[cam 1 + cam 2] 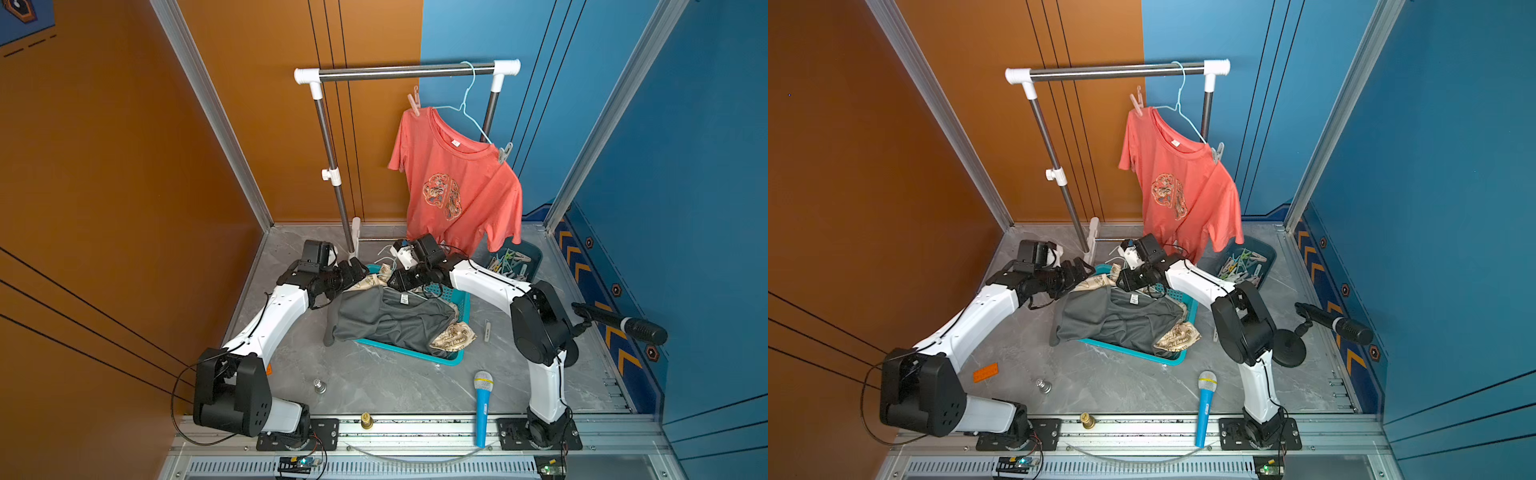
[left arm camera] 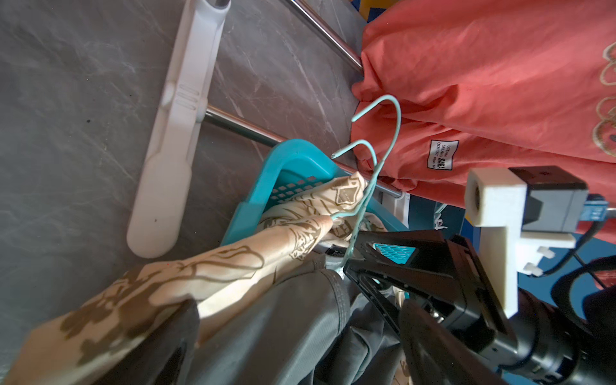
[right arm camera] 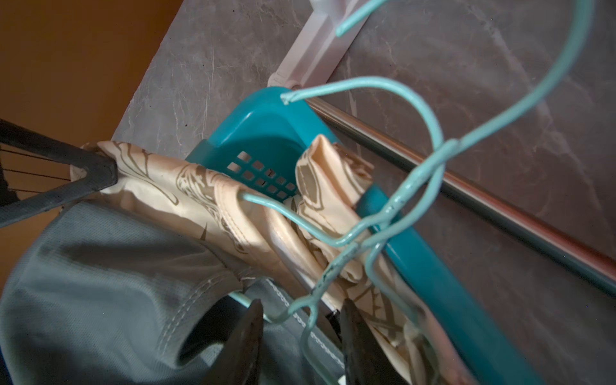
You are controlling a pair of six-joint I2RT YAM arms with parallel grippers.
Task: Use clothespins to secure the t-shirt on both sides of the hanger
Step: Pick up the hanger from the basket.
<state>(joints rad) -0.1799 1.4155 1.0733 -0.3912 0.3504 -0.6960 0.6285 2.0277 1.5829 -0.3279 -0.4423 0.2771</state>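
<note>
Coral t-shirt (image 1: 457, 183); teal basket (image 1: 415, 356); grey shirt (image 1: 390, 320).

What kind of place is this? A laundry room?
Probably a robot test booth set up like a laundry corner: a drying rack, a teal laundry basket, a bolted-down left arm and right arm.

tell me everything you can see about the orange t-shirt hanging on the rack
The t-shirt is coral-orange, short-sleeved, soft knit-looking fabric, with a pale outline print on the chest, a white tag inside the collar and a small white label near the hem. It hangs front-out on a pale blue wire hanger hooked over the rack's rail, tilted. A pink clothespin grips one shoulder, a pale clothespin the other. The hem bunches low near the floor.
</note>
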